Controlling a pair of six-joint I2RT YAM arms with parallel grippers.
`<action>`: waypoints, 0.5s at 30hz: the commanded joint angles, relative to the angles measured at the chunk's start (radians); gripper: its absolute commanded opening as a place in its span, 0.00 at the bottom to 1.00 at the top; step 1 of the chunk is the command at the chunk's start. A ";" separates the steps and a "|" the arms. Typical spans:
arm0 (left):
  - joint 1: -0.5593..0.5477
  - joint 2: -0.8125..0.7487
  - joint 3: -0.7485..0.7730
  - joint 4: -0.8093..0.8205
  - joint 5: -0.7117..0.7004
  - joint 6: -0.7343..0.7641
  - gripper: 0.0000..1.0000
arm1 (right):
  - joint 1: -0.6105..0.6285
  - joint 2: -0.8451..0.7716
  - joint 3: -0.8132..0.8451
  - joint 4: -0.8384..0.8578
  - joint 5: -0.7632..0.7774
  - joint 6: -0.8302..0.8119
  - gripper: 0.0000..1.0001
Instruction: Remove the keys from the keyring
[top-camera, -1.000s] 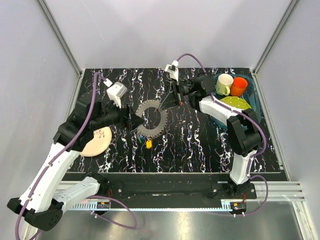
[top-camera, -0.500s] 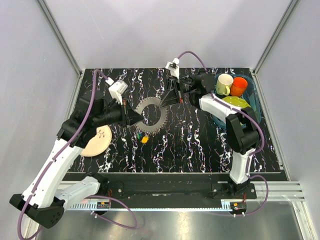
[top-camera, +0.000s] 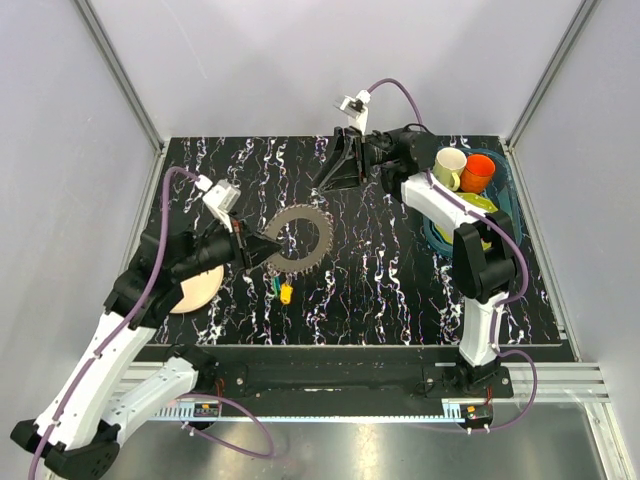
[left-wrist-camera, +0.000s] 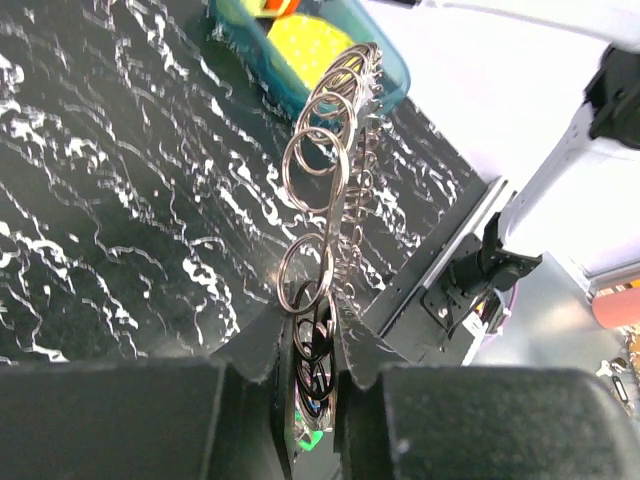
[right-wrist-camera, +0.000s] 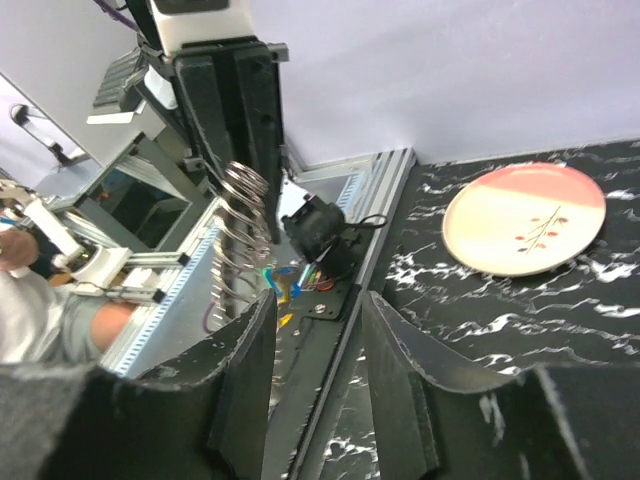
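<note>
My left claw (top-camera: 262, 250) is pinched tight on the edge of the keyring (top-camera: 305, 237), up off the table (top-camera: 390, 290). The keys (top-camera: 283, 290) hang under it. My right claw (top-camera: 338, 180) is partly open and empty, well apart from it.

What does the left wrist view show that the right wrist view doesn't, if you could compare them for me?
Only the left wrist view shows the teal tub at the far side of the table. Only the right wrist view shows the pink plate and the open right hand, holding nothing. Both show the keyring, seen edge-on and clamped in the left hand.
</note>
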 joint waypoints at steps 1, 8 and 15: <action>0.000 -0.053 -0.001 0.174 -0.025 -0.011 0.00 | -0.005 -0.067 0.010 -0.185 0.116 -0.269 0.46; 0.000 -0.141 -0.038 0.216 -0.175 -0.061 0.00 | 0.003 -0.320 -0.082 -0.948 0.653 -1.005 0.54; 0.001 -0.174 -0.056 0.317 -0.315 -0.163 0.00 | 0.041 -0.587 -0.391 -0.970 0.949 -1.112 0.57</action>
